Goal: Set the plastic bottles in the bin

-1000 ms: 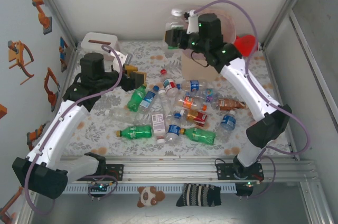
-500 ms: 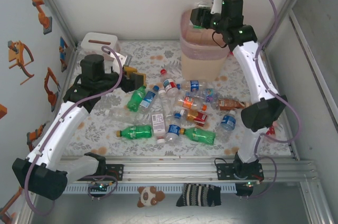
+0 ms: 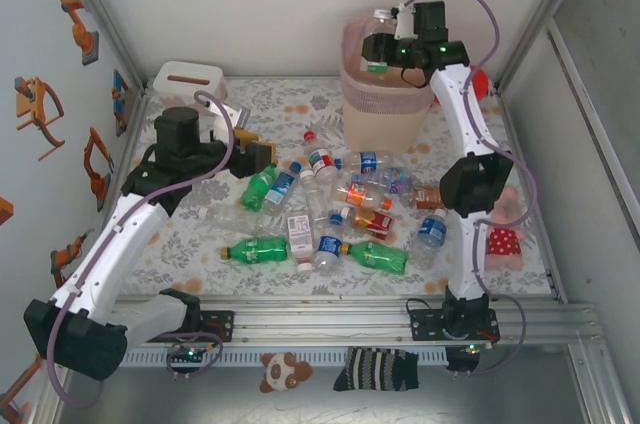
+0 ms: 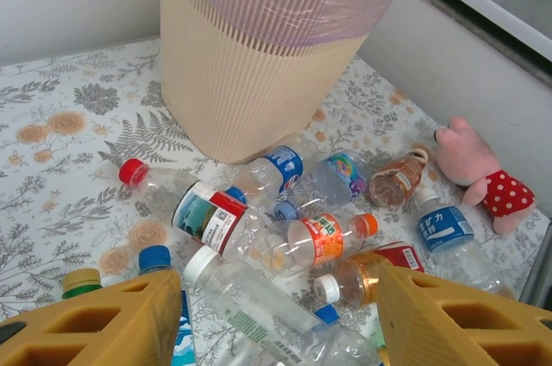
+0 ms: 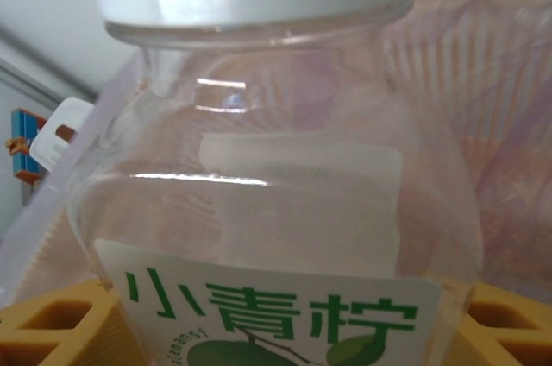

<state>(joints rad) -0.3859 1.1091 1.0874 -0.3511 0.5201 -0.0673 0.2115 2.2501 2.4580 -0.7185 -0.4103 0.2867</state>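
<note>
Clear round-shouldered bottle, ribbed beige bin

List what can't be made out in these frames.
Bin contents: in the top view the right gripper and its clear bottle block most of the mouth. The left wrist view's top edge cuts off the rim.
Clear bottle's lower half: cut off by the right wrist view's bottom edge.
Labels of bottles on the table: too small in the top view.
Red item: mostly hidden behind the right arm.
</note>
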